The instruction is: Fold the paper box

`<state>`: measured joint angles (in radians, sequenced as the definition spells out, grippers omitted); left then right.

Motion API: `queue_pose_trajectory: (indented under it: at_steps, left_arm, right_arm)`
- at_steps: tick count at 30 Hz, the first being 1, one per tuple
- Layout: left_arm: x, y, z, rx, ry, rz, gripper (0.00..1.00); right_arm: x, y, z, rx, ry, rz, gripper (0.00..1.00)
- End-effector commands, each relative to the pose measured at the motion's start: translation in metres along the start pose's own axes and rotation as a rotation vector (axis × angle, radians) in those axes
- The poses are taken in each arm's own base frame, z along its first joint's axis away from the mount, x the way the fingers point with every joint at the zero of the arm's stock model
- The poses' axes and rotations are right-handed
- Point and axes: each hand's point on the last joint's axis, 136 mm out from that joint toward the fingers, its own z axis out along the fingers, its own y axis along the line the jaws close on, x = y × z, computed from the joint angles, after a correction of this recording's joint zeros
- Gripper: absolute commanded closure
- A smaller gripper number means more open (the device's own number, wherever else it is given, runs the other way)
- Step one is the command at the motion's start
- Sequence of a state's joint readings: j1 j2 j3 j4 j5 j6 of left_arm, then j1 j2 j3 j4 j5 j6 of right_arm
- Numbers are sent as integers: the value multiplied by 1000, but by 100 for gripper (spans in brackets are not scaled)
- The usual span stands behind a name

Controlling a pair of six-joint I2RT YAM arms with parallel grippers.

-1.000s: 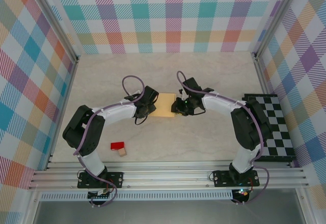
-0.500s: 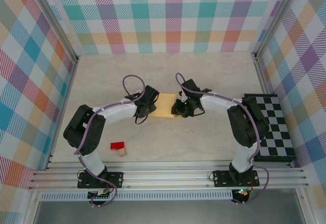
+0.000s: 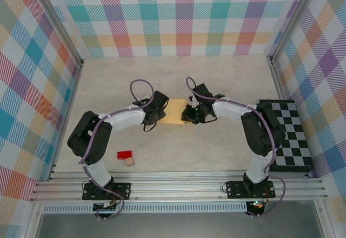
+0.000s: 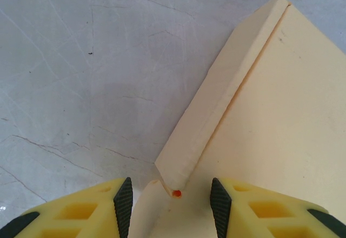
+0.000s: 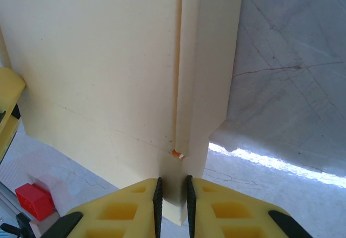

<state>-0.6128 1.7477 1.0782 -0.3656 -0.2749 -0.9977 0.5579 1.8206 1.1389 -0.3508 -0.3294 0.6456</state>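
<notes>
the left fingers [image 4: 124, 203], yellow with black pads, stood spread, one on either side of a corner of the paper box [image 4: 281, 119]; neither pad clearly pressed the card. the right fingers [image 5: 130, 208], of the same make, were drawn nearly together and pinched a narrow folded strip at the box's opposite edge.

there was one box. it lay flat on the bench [image 4: 81, 59] near the middle, broad face up, between the two sets of fingers, the left ones at its left side and the right ones at its right side. from above it looked close to square, so its long axis could not be told; its edges ran roughly in line with the bench's sides. it was thin, matte, pale yellow card with crisp creases. a folded side strip ran straight away from each wrist camera along the box's edge, and a tiny orange mark sat by the seam near the fingers.

the bench was pale grey stone-look, with fine dark veins. two white arms, the left arm [image 3: 116, 120] and the right arm [image 3: 238, 111], bent inward toward the box, each trailing a purple cable.

well apart, toward the near left, lay one small red block [image 3: 125, 154], with one tiny tan wooden cube [image 3: 130, 162] just beside it. one black-and-white checkered board [image 3: 289, 135] lay flat at the right side. plaid walls [image 3: 184, 16] in many colours stood around the bench.
</notes>
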Motion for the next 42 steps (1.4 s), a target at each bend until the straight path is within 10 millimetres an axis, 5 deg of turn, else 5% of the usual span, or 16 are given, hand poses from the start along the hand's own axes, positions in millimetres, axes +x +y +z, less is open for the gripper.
queue_pose_trajectory:
  at_steps: [1,19,28,42]
  left_arm:
    - [20,34,15,-128,65,49,54]
    - [40,10,15,-5,196,-87,56]
    - [43,17,21,-24,208,-100,57]
    - [36,31,26,-81,173,-62,57]
  right_arm:
    - [-6,16,3,-65,-12,-55,78]
    - [-10,17,11,-97,-30,-74,79]
    - [-17,19,12,-121,-85,-156,79]
    - [-21,-3,5,40,-99,-210,76]
